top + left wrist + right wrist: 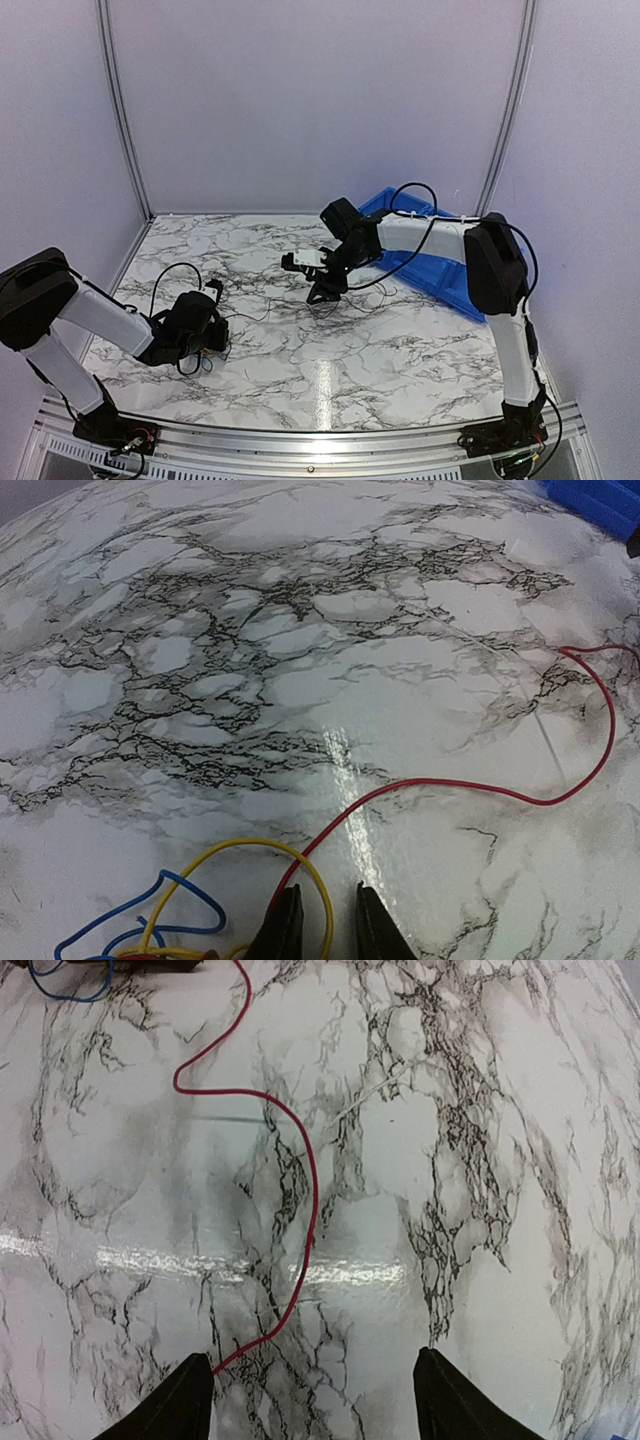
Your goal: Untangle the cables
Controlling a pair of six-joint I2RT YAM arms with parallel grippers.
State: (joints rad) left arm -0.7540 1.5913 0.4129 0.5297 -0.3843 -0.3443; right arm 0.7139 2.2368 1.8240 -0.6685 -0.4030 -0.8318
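The cables lie bunched at the bottom left of the left wrist view: a blue cable [130,910], a yellow cable [250,845] looped over it, and a red cable [480,785] running out to the right. My left gripper [330,920] has its jaws a narrow gap apart, with the yellow loop passing between them; in the top view it [210,338] sits over the tangle [205,348]. My right gripper [312,1390] is wide open low over the table, and the red cable [310,1200] runs under its left finger [180,1405]. It is mid-table in the top view [322,293].
A blue bin [440,275] lies at the back right, behind my right arm; its corner shows in the left wrist view [600,495]. The marble table [400,350] is walled by white panels. The arms' own black cables loop beside each arm.
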